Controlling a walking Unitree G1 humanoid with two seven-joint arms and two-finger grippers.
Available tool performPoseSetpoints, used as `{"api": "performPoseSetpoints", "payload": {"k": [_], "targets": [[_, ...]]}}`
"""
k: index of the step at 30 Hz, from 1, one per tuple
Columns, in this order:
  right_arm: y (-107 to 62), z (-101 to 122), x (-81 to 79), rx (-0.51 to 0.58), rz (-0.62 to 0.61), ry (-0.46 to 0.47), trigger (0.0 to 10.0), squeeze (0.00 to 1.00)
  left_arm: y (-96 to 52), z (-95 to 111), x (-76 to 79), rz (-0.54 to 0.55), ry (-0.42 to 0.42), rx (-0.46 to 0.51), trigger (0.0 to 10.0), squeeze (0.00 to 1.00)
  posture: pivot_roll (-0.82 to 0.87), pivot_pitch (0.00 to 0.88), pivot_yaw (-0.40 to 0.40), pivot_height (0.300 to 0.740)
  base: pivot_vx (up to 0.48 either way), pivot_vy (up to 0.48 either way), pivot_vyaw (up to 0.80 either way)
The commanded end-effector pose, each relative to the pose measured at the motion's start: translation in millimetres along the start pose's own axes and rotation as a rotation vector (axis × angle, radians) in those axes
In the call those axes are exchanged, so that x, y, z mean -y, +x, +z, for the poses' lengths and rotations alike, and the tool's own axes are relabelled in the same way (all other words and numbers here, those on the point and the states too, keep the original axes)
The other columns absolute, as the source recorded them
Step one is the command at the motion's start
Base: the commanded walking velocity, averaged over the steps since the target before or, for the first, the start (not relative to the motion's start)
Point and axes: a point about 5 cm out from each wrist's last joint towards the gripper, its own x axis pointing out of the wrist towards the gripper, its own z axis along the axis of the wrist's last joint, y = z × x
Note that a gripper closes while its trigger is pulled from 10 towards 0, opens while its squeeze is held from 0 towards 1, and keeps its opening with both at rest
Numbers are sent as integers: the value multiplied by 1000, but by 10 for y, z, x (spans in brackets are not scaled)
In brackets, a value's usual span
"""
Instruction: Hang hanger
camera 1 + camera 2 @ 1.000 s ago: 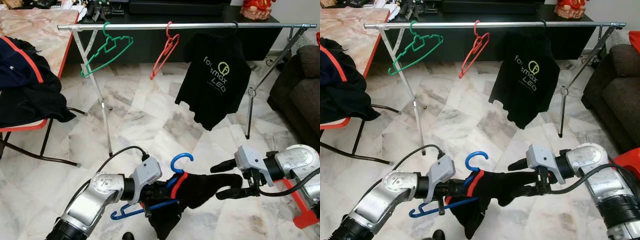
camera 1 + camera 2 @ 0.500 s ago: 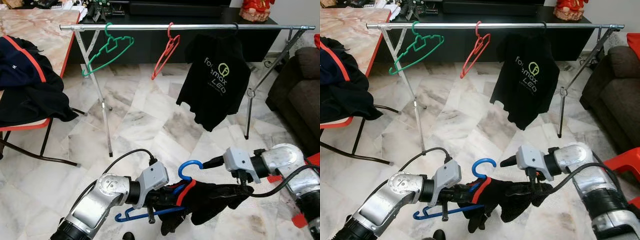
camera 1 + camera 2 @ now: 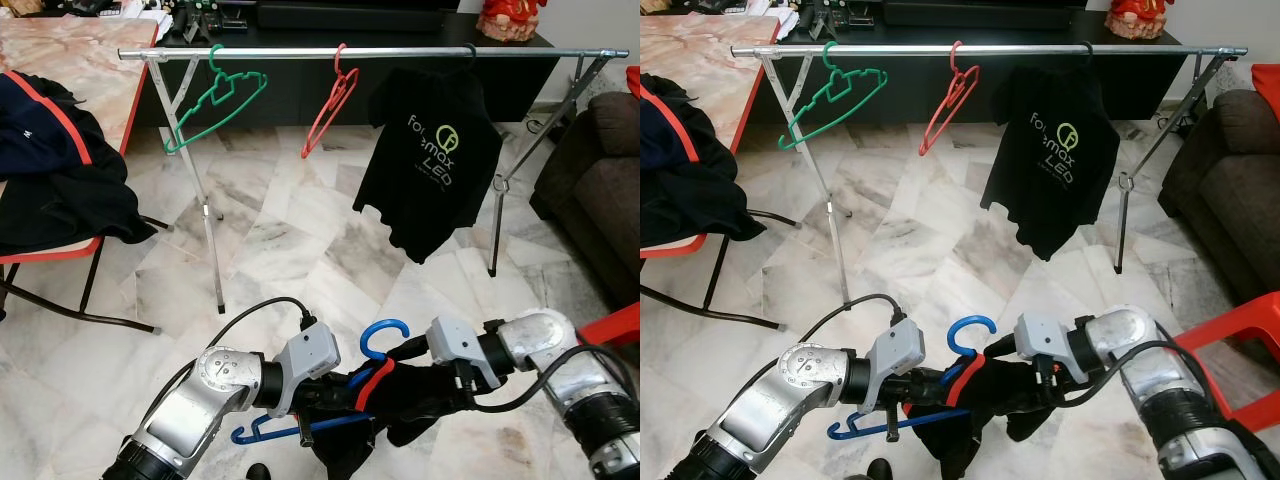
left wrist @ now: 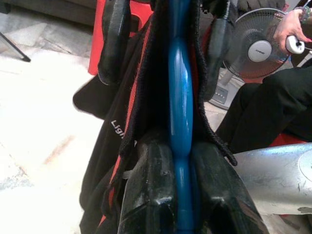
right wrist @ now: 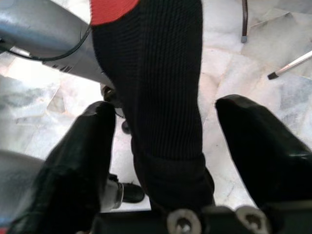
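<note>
Head view: the left gripper (image 3: 335, 392) has its fingers clamped on the blue hanger (image 3: 375, 340), low and well below the rail (image 3: 400, 52).
Left wrist: garment (image 4: 136, 122) draped over hanger.
Right wrist: right gripper (image 5: 161, 141) fingers apart around cloth; straighten it before lifting.

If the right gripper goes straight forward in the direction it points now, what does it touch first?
Most likely the black garment, which already hangs between the right gripper's open fingers on the blue hanger. Behind it lies the left arm; depth between them is unclear.
</note>
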Motion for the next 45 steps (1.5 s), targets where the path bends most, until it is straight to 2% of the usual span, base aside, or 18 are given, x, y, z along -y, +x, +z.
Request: {"api": "performPoseSetpoints", "payload": {"k": [1, 10, 19, 23, 34, 35, 36, 37, 38, 45], "targets": [[32, -42, -21, 1, 8, 24, 0, 0, 25, 161, 24, -22, 42, 67, 10000, 0, -10, 222, -88, 740, 0, 0, 0], [45, -55, -32, -7, 36, 28, 0, 0, 19, 171, 12, -22, 47, 66, 10000, 0, -7, 227, -85, 740, 0, 0, 0], [102, -81, -70, -11, 79, 37, 0, 0, 35, 219, -7, -23, 85, 71, 10000, 0, -5, 231, -81, 740, 0, 0, 0], [151, -105, -69, -34, 57, 23, 0, 0, 29, 219, -45, -13, 82, 58, 10000, 0, -5, 230, -80, 740, 0, 0, 0], [148, -124, -70, -60, 65, 15, 0, 0, 14, 206, -90, 22, 86, 53, 10000, 0, -1, 227, -78, 740, 0, 0, 0], [159, -134, -69, -66, 57, 16, 0, 0, 10, 204, -95, 20, 81, 53, 10000, 129, -1, 227, -77, 740, 0, 0, 0], [159, -134, -69, -66, 57, 16, 0, 0, 10, 204, -95, 20, 81, 53, 10000, 129, -1, 227, -77, 740, 0, 0, 0], [166, -138, -71, -70, 57, 16, 0, 0, 8, 204, -95, 17, 81, 52, 10000, 847, 1, 228, -77, 740, 0, 0, 0], [172, -142, -72, -73, 58, 14, 0, 0, 5, 203, -96, 14, 86, 49, 10000, 1000, 4, 227, -76, 740, 0, 0, 0], [168, -161, -71, -97, 62, 4, 0, 0, -26, 181, -88, -7, 90, 27, 10000, 1000, 6, 225, -76, 740, 0, 0, 0]]}}
